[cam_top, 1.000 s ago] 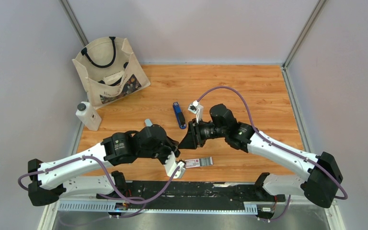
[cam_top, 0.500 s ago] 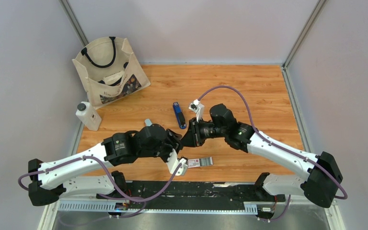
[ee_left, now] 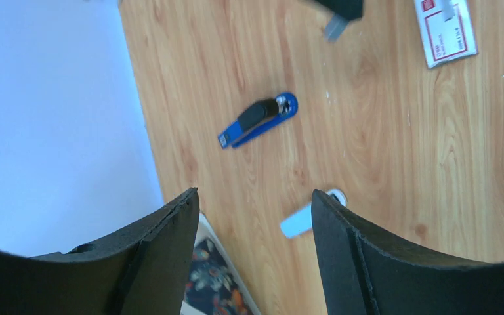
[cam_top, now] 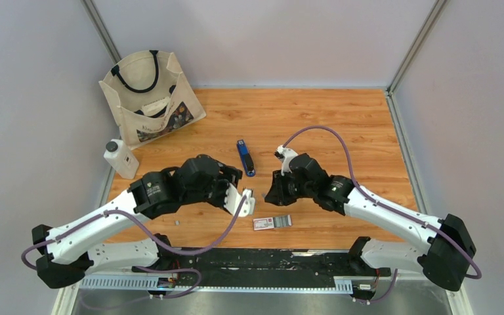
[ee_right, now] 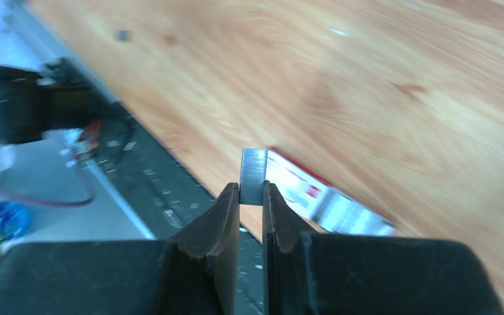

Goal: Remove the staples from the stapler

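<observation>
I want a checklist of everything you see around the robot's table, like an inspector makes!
Surface: wooden table, light grain.
Job's things: blue stapler lying mid-table; staples strip pinched in the right end effector.
Clutter: red-and-white box near the front edge; white bottle at the left edge; small grey bit, too small to tell.
End effectors: left end effector open, empty; right one shut.
Cables: purple cables arching off both arms.
Surroundings: tote bag at the far-left corner; grey walls.

Blue stapler (cam_top: 245,157) with black top, silvery ribbed staples (ee_right: 253,176), red-and-white box (cam_top: 264,224), cream tote (cam_top: 146,113) far left, orange woodgrain table (cam_top: 341,125).
</observation>
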{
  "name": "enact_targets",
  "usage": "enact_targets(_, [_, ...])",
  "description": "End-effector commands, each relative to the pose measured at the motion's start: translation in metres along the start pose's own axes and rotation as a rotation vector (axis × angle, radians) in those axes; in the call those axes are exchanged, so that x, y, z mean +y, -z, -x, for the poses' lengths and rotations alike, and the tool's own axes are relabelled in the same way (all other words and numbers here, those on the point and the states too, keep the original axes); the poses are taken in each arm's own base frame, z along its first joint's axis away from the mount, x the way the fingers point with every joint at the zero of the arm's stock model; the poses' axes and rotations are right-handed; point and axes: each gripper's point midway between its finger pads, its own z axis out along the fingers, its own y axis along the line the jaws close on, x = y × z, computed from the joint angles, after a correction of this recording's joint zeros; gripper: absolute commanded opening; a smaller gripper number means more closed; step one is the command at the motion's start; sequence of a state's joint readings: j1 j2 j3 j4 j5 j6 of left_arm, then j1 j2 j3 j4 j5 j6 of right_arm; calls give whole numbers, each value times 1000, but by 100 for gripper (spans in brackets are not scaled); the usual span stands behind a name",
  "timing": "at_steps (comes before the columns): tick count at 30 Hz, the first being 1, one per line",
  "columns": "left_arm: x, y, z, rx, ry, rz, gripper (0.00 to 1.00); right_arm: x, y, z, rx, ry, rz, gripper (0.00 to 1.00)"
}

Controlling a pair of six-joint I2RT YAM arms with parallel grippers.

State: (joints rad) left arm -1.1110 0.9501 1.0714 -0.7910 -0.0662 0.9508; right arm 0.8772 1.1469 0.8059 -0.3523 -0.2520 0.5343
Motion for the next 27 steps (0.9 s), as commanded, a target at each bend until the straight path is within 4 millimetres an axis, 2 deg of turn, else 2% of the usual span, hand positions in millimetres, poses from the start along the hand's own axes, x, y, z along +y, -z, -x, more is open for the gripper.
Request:
enact_targets(1, [-1, 17, -31, 140, 276, -91, 70, -65, 15, -23, -26, -25, -342, 8])
enact_targets(2, [-1, 18, -42, 179, 332, -97, 69, -68, 17, -29, -33, -26, -368, 8])
enact_targets(7, [-14, 15, -55, 196, 507, -126, 68, -83, 22, -55, -53, -51, -478, 8])
enact_targets(10, [-27, 11, -59, 204, 587, -170, 68, -86, 21, -64, -60, -49, -505, 8])
enact_targets(15, [-35, 4, -56, 175, 690, -211, 65, -94, 12, -80, -26, -43, -530, 9])
enact_targets(19, [-40, 1, -49, 144, 754, -263, 58, -95, 9, -83, -4, -22, -554, 10])
enact_targets(27, [-43, -13, -54, 148, 860, -273, 59, -88, -3, -89, 37, 27, -567, 9])
